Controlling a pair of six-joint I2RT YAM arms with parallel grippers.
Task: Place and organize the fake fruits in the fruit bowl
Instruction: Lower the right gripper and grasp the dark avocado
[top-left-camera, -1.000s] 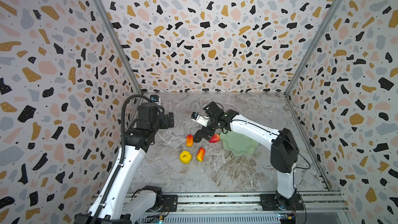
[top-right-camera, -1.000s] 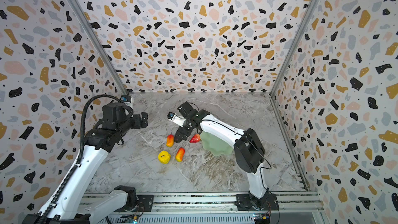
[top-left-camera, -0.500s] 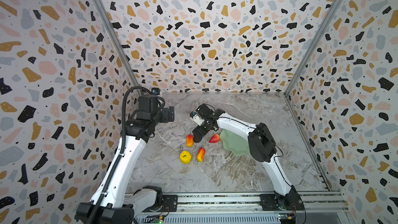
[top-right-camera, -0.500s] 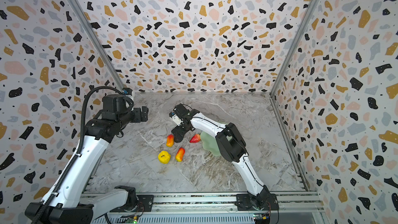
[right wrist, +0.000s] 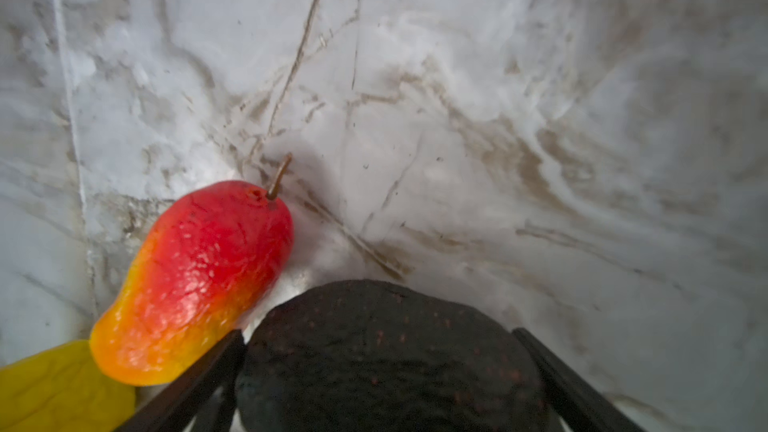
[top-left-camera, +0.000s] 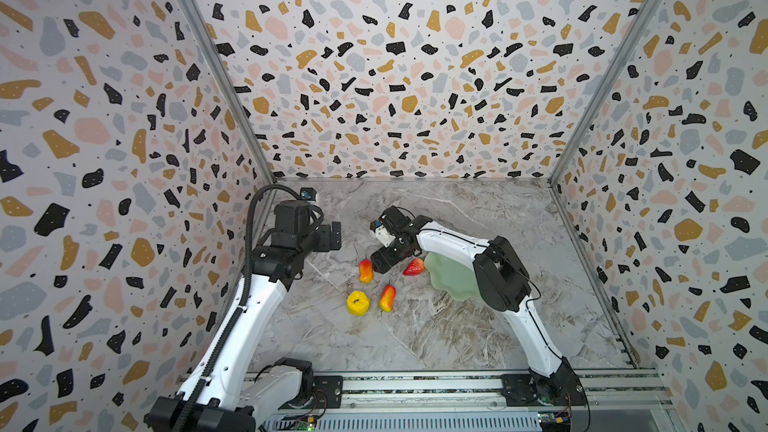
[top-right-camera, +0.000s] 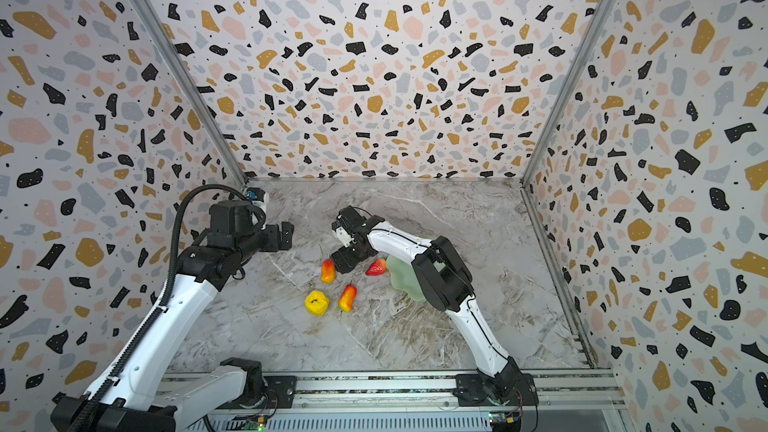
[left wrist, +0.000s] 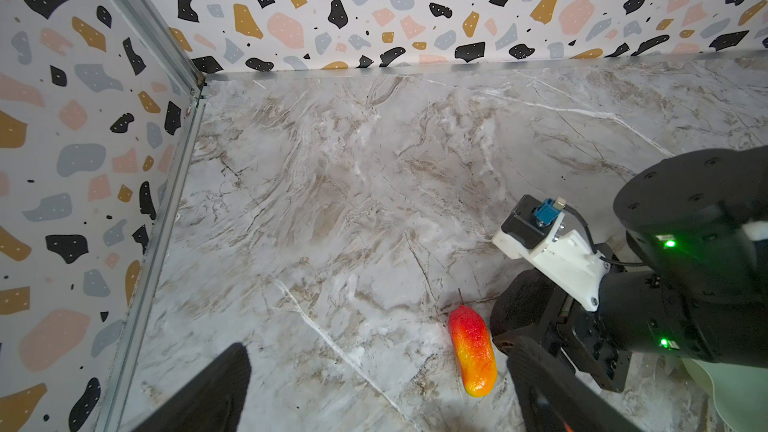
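The right gripper (top-left-camera: pixel 383 260) sits low over the marble tabletop (top-left-camera: pixel 415 347), just left of the fruit bowl (top-left-camera: pixel 446 278). Its jaws are spread wide astride the dark avocado (right wrist: pixel 386 359). In the right wrist view one finger stands at each flank of the fruit, which rests on the marble; whether the fingers press on it cannot be told.

Since a second ago the right arm's elbow has swung left and now covers the right part of the bowl, while the gripper itself has moved only slightly left. The fruits lie where they were, all on the marble outside the bowl:
- The far mango (top-left-camera: pixel 365 270) is just left of the gripper.
- The strawberry (top-left-camera: pixel 414 267) is just beside the bowl's left rim.
- The near mango (top-left-camera: pixel 387 297) and the bumpy yellow fruit (top-left-camera: pixel 358 302) lie side by side nearer the rail.

The left gripper (top-left-camera: pixel 332 236) hovers raised, to the left of the group and farther back. It is released, with its fingers well apart and marble and the far mango showing between them in the left wrist view, and it has barely shifted.
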